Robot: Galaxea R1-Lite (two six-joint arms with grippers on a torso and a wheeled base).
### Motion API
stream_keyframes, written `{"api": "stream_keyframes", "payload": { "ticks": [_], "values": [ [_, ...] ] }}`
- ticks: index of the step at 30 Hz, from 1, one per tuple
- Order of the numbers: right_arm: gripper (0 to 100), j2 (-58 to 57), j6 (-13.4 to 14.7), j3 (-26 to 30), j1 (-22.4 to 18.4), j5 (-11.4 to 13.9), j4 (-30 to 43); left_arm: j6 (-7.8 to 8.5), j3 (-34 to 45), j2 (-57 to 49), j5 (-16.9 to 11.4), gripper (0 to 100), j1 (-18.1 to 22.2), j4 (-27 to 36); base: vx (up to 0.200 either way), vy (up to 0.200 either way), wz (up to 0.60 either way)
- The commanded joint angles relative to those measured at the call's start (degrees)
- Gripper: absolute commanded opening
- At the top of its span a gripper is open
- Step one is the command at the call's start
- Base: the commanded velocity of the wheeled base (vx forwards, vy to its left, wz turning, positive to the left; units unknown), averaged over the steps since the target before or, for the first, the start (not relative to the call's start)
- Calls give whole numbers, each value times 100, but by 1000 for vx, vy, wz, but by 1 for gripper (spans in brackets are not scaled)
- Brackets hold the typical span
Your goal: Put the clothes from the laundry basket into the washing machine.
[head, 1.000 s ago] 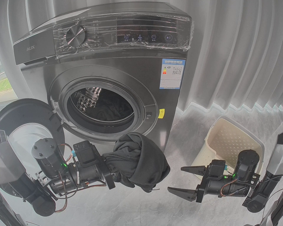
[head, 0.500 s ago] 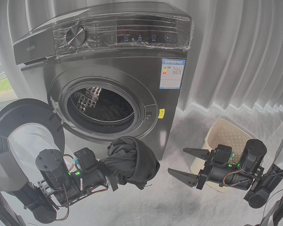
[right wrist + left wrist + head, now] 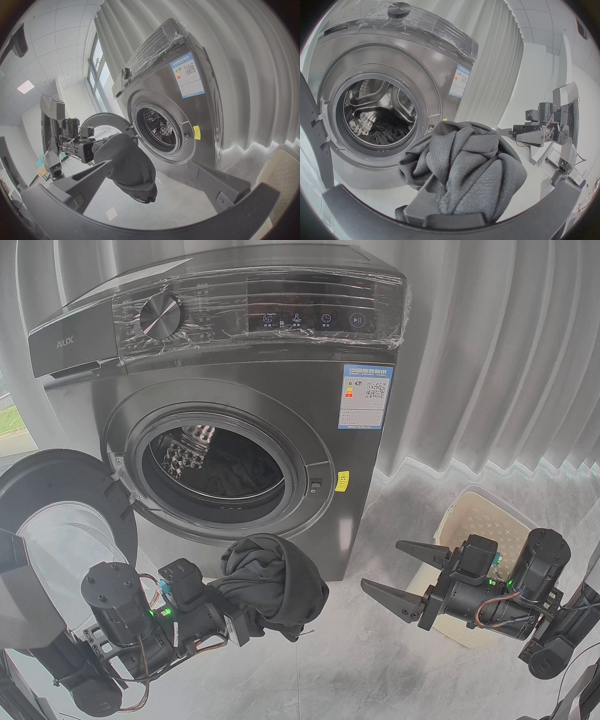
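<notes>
My left gripper (image 3: 247,609) is shut on a bundled dark grey garment (image 3: 278,584), held in the air just below and in front of the washing machine's (image 3: 212,365) round opening (image 3: 215,465). The garment (image 3: 462,165) drapes over the fingers and hides them. Dark clothes (image 3: 384,132) lie inside the drum. The door (image 3: 59,502) is swung open to the left. My right gripper (image 3: 400,574) is open with nothing in it, hovering beside the cream laundry basket (image 3: 484,521), whose visible inside looks bare.
White curtains (image 3: 500,352) hang behind and to the right of the machine. The grey floor (image 3: 356,671) between the arms is free. The open door stands close to my left arm.
My left gripper has carried the garment slightly down and to the left. My right arm has shifted right and up, nearer the basket, still open.
</notes>
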Motion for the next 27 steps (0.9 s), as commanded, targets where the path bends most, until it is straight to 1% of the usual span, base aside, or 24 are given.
{"api": "stream_keyframes", "payload": {
  "ticks": [1, 3, 6, 7, 8, 16, 22, 25, 27],
  "values": [
    [100, 7, -7, 8, 28, 6, -3, 12, -21, 91, -8, 0, 27, -1, 200, 0, 0],
    [100, 7, -7, 8, 37, 6, -3, 29, -21, 153, 10, 0, 9, -10, 200, 0, 0],
    [100, 7, 2, 26, 55, 6, -3, 231, -3, 249, 36, 0, -8, -10, 200, 0, 0],
    [100, 7, 2, 26, 55, 6, -3, 249, -3, 258, 36, 0, -8, -10, 200, 0, 0],
    [100, 7, 2, 26, 55, 6, -3, 337, 23, 284, 45, 0, -17, -18, 0, 0, 0],
    [100, 7, 2, 26, 55, 6, -3, 346, 32, 293, 36, 0, -17, -18, 0, 0, 0],
    [100, 25, 2, 26, 55, 6, -3, 354, 32, 302, 36, 0, -26, -10, 200, 0, 0],
    [100, 25, 2, 26, 55, 6, -3, 354, 41, 293, 36, 0, -26, -10, 0, 0, 0],
    [100, 34, 2, 26, 55, 6, -3, 390, 41, 302, 36, 0, -43, -10, 0, 0, 0]
  ]
}}
